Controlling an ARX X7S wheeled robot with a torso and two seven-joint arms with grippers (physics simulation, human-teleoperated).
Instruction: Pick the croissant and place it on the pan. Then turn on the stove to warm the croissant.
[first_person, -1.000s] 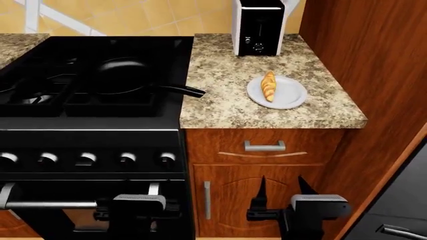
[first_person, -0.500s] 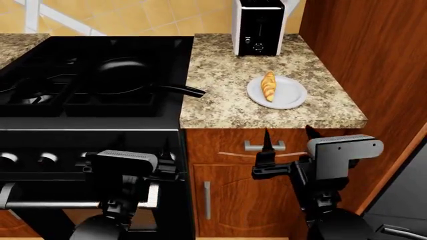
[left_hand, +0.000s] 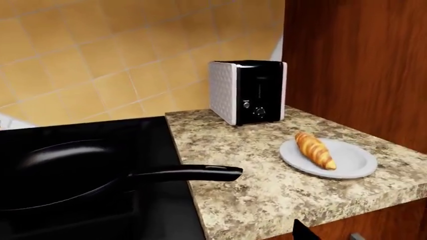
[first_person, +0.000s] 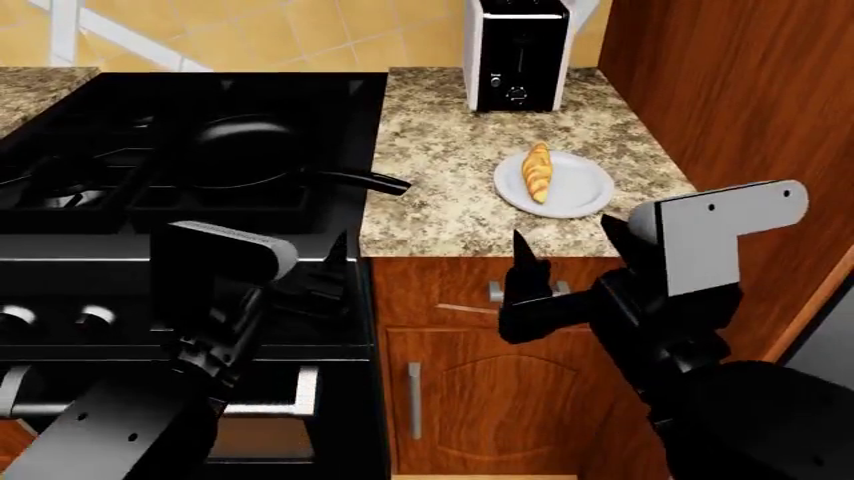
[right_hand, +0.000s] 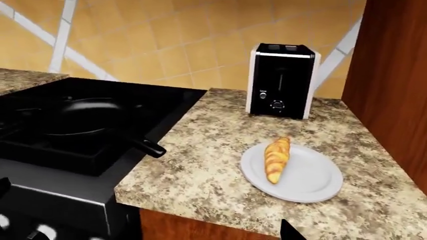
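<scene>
Golden croissant (first_person: 537, 172) lies on the plate (first_person: 582, 195) on the counter (first_person: 441, 160), long axis pointing away from the robot, just beyond the right tool (first_person: 571, 250), which is wide, empty and nearer than the left.

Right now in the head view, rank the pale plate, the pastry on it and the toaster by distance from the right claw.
1. Pale grey round plate, just beyond the right claw.
2. Golden crescent croissant, on the plate's stove side.
3. Black-and-white toaster, at the counter's back wall.
</scene>
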